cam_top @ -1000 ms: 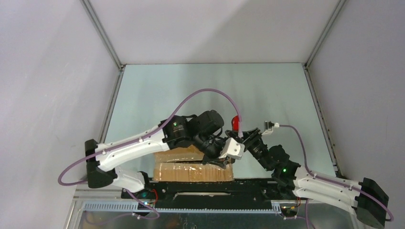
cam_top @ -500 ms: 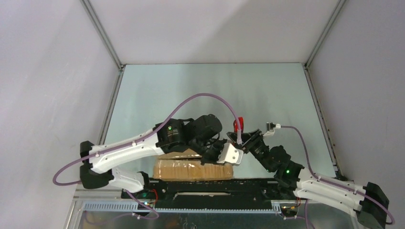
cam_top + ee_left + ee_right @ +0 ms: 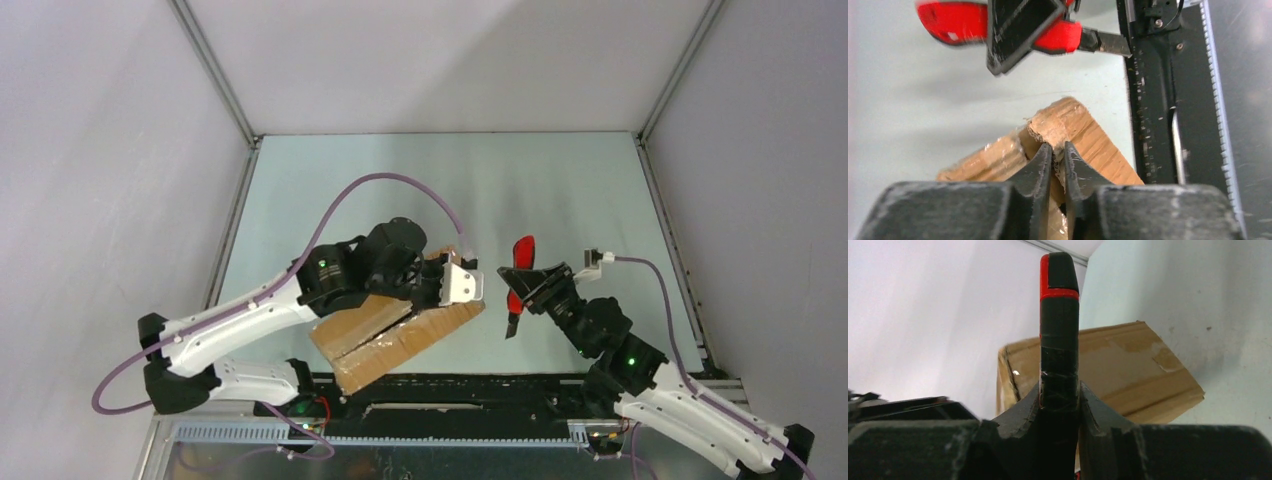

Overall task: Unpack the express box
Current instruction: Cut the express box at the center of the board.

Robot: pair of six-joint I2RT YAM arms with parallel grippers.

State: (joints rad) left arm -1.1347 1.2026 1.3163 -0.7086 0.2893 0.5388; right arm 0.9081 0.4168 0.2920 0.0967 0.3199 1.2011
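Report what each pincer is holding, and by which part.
Left pincer: the express box, pinched by a torn cardboard edge at its end corner. Right pincer: a red-and-black cutter, gripped around the black middle of its handle.

Nothing readable turned up: the cardboard box [image 3: 395, 338] showed only plain brown faces and clear tape, and the red-handled knife [image 3: 522, 247] carried no legible mark.
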